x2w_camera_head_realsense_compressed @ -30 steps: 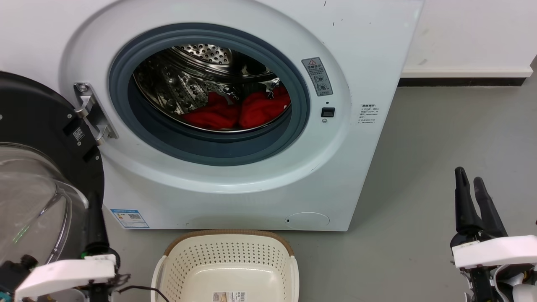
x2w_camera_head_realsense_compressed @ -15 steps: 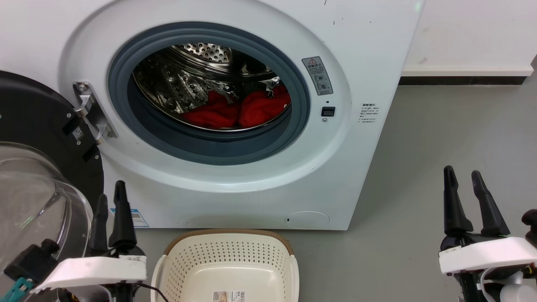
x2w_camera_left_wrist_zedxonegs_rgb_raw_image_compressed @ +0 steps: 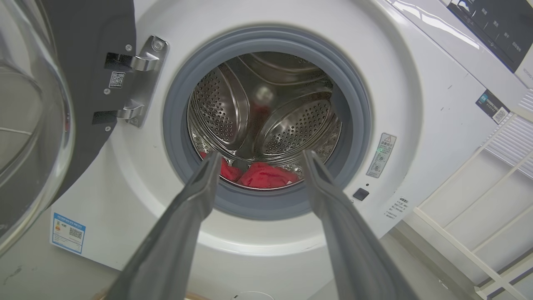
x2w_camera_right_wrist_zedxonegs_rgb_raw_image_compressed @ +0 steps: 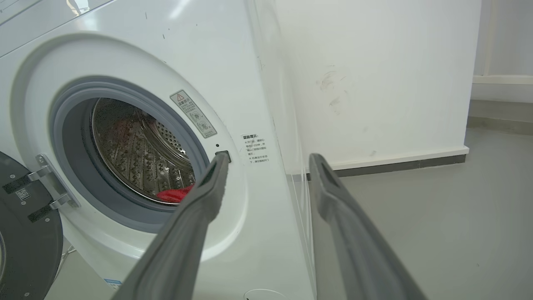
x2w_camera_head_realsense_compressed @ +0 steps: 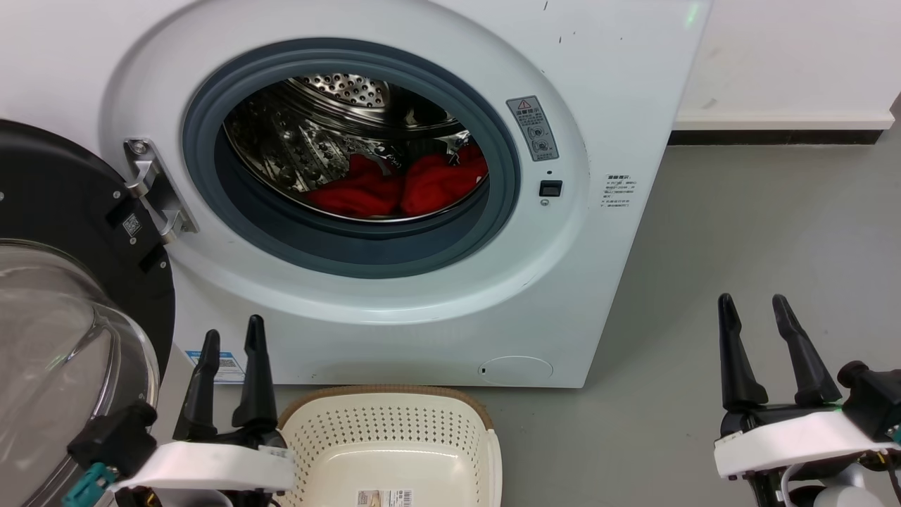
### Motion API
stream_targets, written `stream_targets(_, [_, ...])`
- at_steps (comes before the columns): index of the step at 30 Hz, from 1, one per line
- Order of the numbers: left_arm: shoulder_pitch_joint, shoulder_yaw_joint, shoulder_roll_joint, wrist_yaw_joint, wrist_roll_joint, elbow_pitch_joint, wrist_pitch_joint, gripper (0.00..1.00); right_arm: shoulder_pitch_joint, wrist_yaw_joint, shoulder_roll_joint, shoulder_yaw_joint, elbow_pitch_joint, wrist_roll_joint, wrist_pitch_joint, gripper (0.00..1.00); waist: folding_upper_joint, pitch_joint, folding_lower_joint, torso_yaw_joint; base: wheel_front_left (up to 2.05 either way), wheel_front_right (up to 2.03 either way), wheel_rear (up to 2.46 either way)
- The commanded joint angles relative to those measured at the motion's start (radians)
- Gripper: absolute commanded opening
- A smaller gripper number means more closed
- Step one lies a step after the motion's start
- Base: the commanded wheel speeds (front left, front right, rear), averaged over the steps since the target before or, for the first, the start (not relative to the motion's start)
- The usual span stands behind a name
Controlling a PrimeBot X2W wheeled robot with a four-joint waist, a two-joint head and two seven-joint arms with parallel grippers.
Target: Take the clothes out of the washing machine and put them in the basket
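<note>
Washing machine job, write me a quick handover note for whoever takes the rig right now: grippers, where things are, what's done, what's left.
Left gripper: open, empty, low beside the basket, before the washing machine.
Right gripper: open, empty, over the floor right of the washing machine.
Clothes: red, at the bottom of the drum; door swung open at left.
Basket: on the floor before the washing machine, no clothes in the part that shows.
Done: door open. Left: pull the clothes out, drop them in the basket.
</note>
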Motion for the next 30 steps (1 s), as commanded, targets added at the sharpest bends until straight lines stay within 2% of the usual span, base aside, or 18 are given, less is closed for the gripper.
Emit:
stream_targets(1, [-0.001, -0.009, 0.002, -0.005, 0.041, -0.007, -0.009, 1.0, 0.003, 0.0, -0.005, -0.002, -0.004, -0.033, -0.01, 1.0, 0.0, 0.0, 0.0, 0.0, 0.0, 0.0, 0.0])
stream_targets(8, [0.006, -0.052, 0.002, -0.005, 0.169, 0.017, -0.025, 1.0, 0.011, 0.0, -0.006, 0.007, 0.02, -0.108, -0.027, 1.0, 0.0, 0.001, 0.0, 0.0, 0.0, 0.0, 0.0])
stream_targets(11, [0.012, -0.057, 0.003, 0.01, 0.166, 0.046, -0.032, 1.0, 0.015, 0.0, -0.006, 0.016, 0.026, -0.133, -0.034, 1.0, 0.0, 0.001, 0.0, 0.001, 0.0, 0.0, 0.0])
stream_targets(30, [0.023, -0.113, 0.003, 0.031, 0.399, 0.11, -0.072, 1.0, 0.028, 0.0, -0.007, 0.038, 0.083, -0.278, -0.073, 1.0, 0.0, -0.001, 0.0, -0.007, 0.0, 0.0, 0.0])
